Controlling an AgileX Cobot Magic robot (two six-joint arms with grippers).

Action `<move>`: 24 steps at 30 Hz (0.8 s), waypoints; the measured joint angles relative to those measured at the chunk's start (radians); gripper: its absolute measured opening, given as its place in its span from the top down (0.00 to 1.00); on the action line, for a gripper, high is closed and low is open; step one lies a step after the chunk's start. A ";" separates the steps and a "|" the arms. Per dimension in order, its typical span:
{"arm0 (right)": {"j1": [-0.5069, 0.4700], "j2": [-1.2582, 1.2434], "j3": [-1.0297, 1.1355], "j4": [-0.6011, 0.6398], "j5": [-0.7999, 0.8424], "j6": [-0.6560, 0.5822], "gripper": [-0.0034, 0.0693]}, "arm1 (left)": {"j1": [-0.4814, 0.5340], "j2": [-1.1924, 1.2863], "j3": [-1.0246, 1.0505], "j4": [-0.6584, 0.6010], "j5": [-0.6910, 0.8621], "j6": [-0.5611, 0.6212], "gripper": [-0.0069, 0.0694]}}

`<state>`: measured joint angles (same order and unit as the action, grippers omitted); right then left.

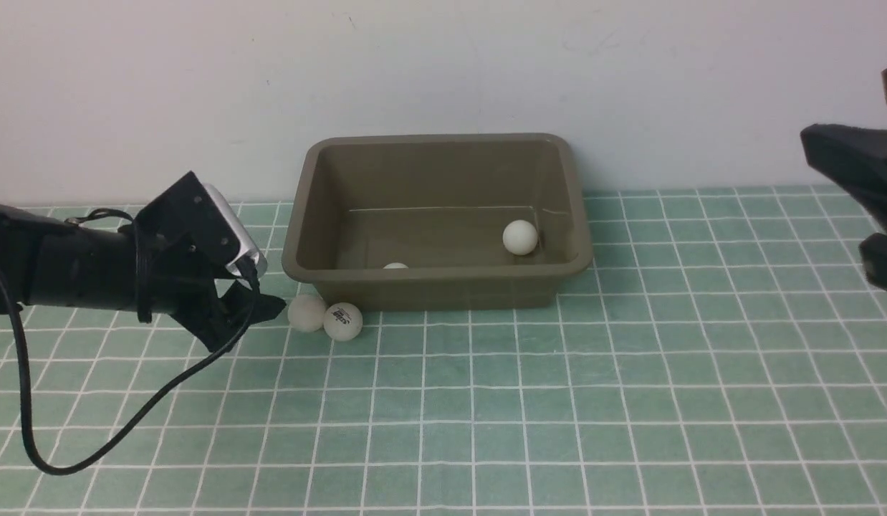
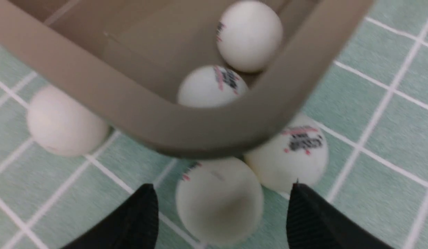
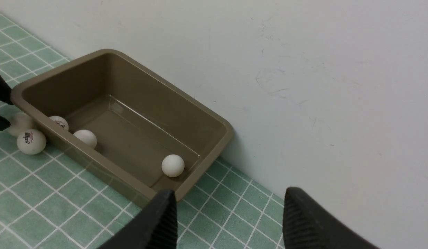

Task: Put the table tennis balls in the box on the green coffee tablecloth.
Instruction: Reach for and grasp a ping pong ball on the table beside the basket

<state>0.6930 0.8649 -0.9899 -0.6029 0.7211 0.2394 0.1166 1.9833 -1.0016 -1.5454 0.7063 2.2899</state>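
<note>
The olive-brown box (image 1: 436, 287) stands on the green coffee tablecloth (image 1: 558, 401) by the wall. Inside it one table tennis ball (image 1: 520, 237) lies at the right, and two (image 2: 248, 34) (image 2: 210, 86) sit in the near-left corner. Two more balls (image 1: 307, 313) (image 1: 343, 321) rest on the cloth against the box's front-left corner. My left gripper (image 2: 222, 192) is low at that corner, open, with one ball (image 2: 219, 204) between its fingers and a gap on each side. A further ball (image 2: 63, 121) lies beside the box's left wall. My right gripper (image 3: 228, 199) hangs open and empty, high at the right.
A plain white wall runs just behind the box. The left arm's black cable (image 1: 92, 459) loops down onto the cloth at the front left. The right gripper (image 1: 845, 208) shows at the right edge of the front view.
</note>
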 joint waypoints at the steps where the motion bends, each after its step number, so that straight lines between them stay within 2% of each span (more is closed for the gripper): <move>1: 0.000 0.000 0.000 0.000 0.000 0.000 0.42 | 0.000 0.001 0.000 -0.043 -0.001 0.035 0.32; 7: 0.000 0.000 0.000 0.000 0.000 0.000 0.42 | 0.000 0.001 0.000 -0.146 -0.007 0.151 0.32; 24: 0.000 0.000 0.000 0.000 0.000 0.000 0.42 | 0.000 0.081 -0.001 -0.155 0.006 0.177 0.32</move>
<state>0.6930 0.8649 -0.9899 -0.6029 0.7211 0.2394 0.1166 2.0646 -1.0025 -1.7002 0.7123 2.4668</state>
